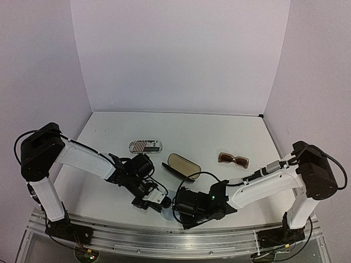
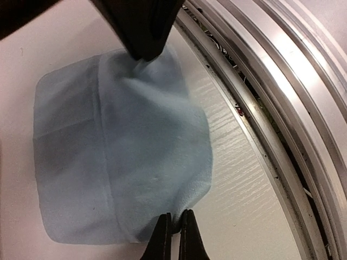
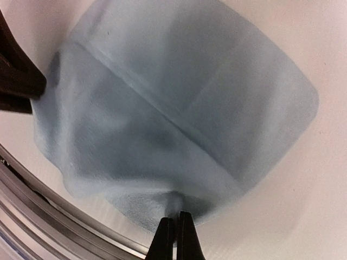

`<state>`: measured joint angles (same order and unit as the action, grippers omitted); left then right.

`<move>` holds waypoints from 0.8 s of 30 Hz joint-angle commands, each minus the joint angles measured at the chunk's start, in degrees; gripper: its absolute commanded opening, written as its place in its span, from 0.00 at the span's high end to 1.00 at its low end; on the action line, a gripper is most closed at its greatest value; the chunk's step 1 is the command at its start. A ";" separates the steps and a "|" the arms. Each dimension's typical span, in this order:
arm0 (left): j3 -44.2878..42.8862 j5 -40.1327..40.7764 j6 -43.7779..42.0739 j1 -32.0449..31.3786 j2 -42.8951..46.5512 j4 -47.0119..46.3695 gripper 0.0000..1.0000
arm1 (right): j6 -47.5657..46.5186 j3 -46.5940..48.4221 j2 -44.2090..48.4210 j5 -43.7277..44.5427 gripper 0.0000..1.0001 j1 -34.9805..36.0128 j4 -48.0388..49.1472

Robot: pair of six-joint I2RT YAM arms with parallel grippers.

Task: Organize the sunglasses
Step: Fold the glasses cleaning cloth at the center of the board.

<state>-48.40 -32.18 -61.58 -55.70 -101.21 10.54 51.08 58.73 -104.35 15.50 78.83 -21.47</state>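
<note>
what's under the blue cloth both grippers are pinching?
Only table shows around the blue cloth. The left gripper and right gripper each pinch an edge. It bulges, but anything beneath is covered.

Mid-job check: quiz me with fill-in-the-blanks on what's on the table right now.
The left gripper and right gripper are each shut on the pale ____ cloth.
The brown sunglasses lie to the ____ of the open black case.
The shut case has a ____ pattern.
Missing: blue; right; striped.

Overhead view faces the table [image 1: 192,131]; 2 wrist views (very close) share the blue cloth [image 2: 124,151].
</note>
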 commanded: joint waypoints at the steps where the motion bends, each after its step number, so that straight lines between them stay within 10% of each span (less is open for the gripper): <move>1: -6.25 -3.49 7.76 2.69 1.22 5.86 1.00 | -2.61 -2.22 7.15 -1.68 1.00 0.03 -3.52; 24: -11.01 -10.08 25.19 5.64 -1.42 9.42 1.00 | -2.23 -8.15 12.49 -15.28 1.00 -7.67 3.28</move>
<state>-57.83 -40.41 -41.09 -50.19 -101.72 19.59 48.69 52.23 -92.01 8.40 71.37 -21.07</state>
